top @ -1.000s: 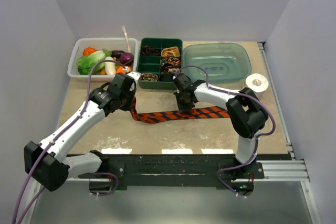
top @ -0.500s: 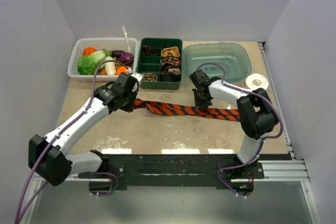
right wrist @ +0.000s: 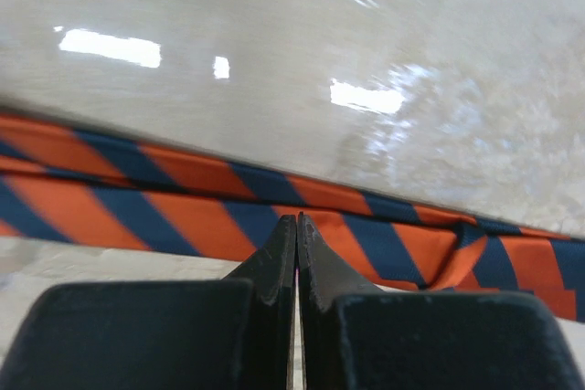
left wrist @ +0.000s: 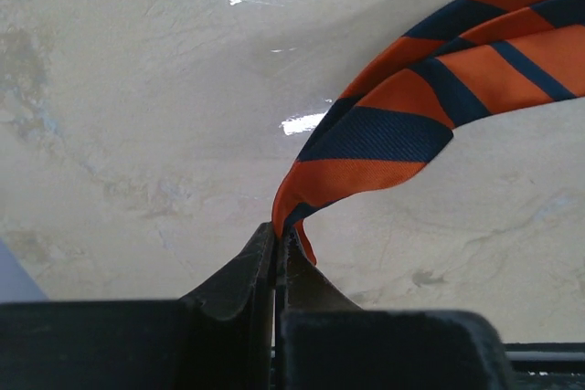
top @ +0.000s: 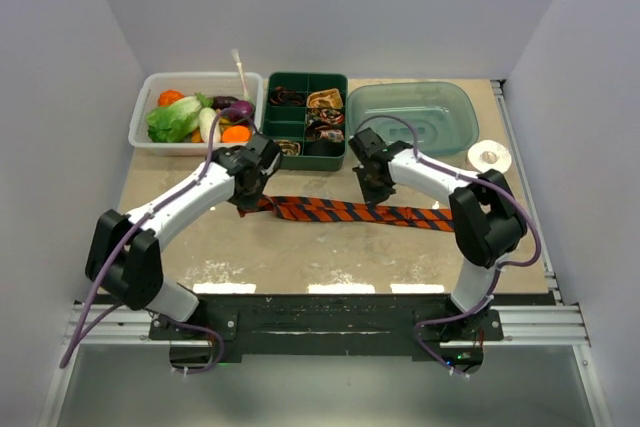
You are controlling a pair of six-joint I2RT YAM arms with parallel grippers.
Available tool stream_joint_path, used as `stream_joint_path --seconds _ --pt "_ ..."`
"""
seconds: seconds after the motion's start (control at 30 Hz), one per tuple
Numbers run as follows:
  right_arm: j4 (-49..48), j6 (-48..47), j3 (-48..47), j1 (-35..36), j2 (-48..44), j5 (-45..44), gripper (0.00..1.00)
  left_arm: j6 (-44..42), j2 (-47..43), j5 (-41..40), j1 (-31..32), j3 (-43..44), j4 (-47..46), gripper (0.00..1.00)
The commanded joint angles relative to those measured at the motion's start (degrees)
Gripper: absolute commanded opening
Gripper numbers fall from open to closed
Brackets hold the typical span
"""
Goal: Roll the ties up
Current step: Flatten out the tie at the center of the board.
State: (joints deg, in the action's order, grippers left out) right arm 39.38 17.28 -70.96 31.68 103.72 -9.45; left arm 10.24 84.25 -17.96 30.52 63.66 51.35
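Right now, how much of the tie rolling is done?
Done: small rolled ties sit in the green tray. In hand: the left gripper is shut on one end of the striped tie. The right gripper is shut at its edge farther along, but a grip there isn't clear. Left: that tie lies stretched out on the table, not rolled at all.

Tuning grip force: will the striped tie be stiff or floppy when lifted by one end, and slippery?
Likely floppy: the striped tie folds right where the left gripper pinches its end. Probably light: it lies thin and flat along the table. Possibly slippery: the weave looks smooth.
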Motion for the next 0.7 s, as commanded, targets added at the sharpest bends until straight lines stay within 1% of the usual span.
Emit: stream_joint_path --seconds 0.0,0.03,0.07,0.1,0.13,0.17,0.2,0.23,0.27,0.3,0.33,0.37,0.4,0.43,0.47,0.53,0.67 --pt "-1.1 -5.7 -6.5 6.7 -0.5 3.2 0.01 1.7 4.6 -7.9 -0.2 4.8 2.5 0.28" --pt "-2.2 -6.5 -7.1 7.7 0.1 4.0 0.06 2.0 6.4 -9.0 -0.5 5.2 2.6 0.39" --pt "-2.8 -8.1 -7.8 8.6 1.1 4.7 0.16 2.1 7.2 -10.1 -0.8 6.3 3.2 0.65" --pt "-3.2 -9.1 -9.2 10.7 1.7 5.5 0.30 2.7 7.9 -10.8 -1.4 6.9 3.3 0.77" --pt "-4.3 -10.0 -9.7 11.8 2.3 5.7 0.39 2.9 9.1 -13.3 -1.6 7.9 3.5 0.85" --pt "-4.9 -11.4 -10.2 12.7 3.4 5.5 0.46 3.4 9.6 -14.9 -2.0 8.8 4.2 0.94" --pt "-5.3 -12.1 -11.3 14.4 4.0 5.4 0.52 4.0 9.9 -16.1 -2.7 9.7 4.5 0.96" --pt "-6.5 -12.8 -11.7 15.2 4.6 5.4 0.65 4.0 9.9 -16.9 -3.3 11.6 4.6 0.98" --pt "-7.0 -13.8 -12.0 15.8 5.3 5.0 0.71 3.8 9.4 -17.1 -3.7 12.4 4.5 0.98" --pt "-7.5 -14.5 -12.8 16.9 6.4 4.9 0.77 3.0 8.7 -16.2 -4.8 13.3 3.8 0.99" --pt "-8.4 -15.2 -13.1 17.5 7.1 4.3 0.87 2.2 6.1 -14.8 -5.2 14.1 2.9 0.99" --pt "-8.6 -16.0 -13.5 18.1 7.8 3.8 0.91 1.5 4.6 -10.2 -5.7 14.2 0.2 0.99" --pt "-9.1 -16.7 -14.3 19.1 9.2 3.8 0.95 0.1 2.9 -7.3 -7.1 14.0 -1.3 0.99" --pt "-9.4 -16.9 -14.7 19.6 9.9 3.6 0.99 -0.3 -0.7 -1.1 -7.8 13.0 -3.1 0.99" --pt "-9.5 -18.8 -15.1 20.2 10.5 1.9 0.99 -0.7 -2.4 2.0 -8.6 12.2 -6.1 0.99" --pt "-9.8 -19.6 -16.2 21.4 11.9 0.1 0.99 -1.4 -6.4 8.6 -10.9 9.9 -9.5 0.99" --pt "-11.1 -21.5 -17.4 21.9 13.6 -1.5 0.99 -1.8 -8.5 11.5 -12.0 7.1 -10.7 0.99"
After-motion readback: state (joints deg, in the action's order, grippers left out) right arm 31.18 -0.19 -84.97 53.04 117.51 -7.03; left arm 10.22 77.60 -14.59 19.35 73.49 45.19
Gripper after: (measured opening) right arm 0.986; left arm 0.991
